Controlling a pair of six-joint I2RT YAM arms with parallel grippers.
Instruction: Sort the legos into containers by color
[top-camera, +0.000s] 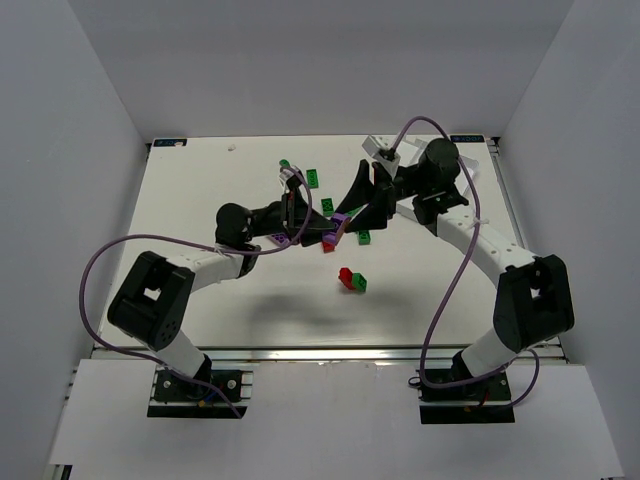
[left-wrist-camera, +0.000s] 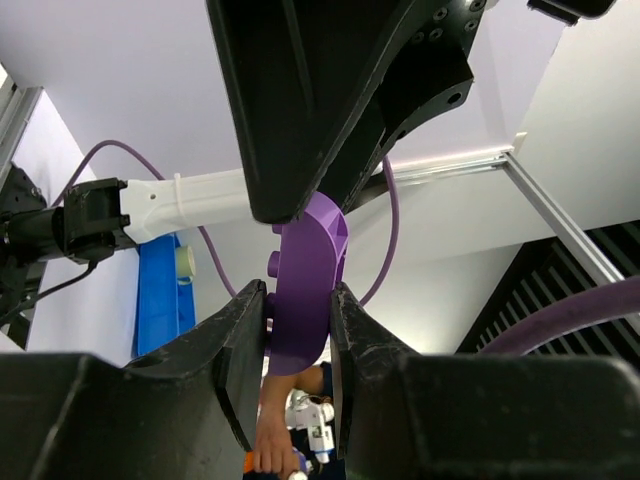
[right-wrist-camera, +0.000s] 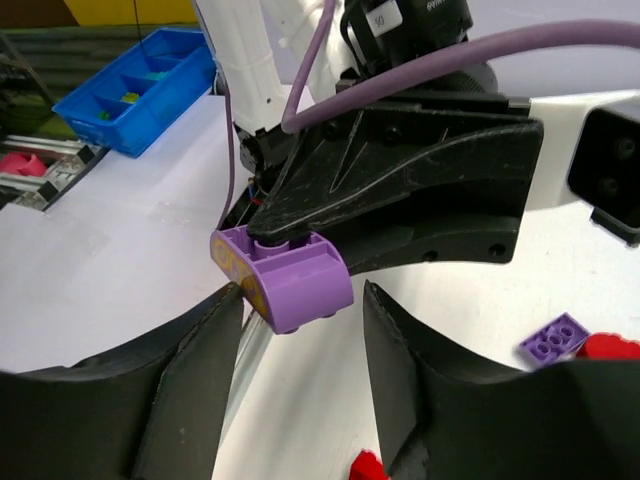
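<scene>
My left gripper is shut on a purple curved lego and holds it up above the table. In the right wrist view that same purple lego sits between my right gripper's fingers; its jaws stand open, with a gap on the right side. From above, the two grippers meet at the purple lego over mid-table. Loose legos lie around: green ones, a red and green pair, and a purple one. A blue container is in view in both wrist views.
A flat purple lego and red pieces lie on the table below my right gripper. A blue divided bin stands off the table in the background. White walls close in the table's far and side edges.
</scene>
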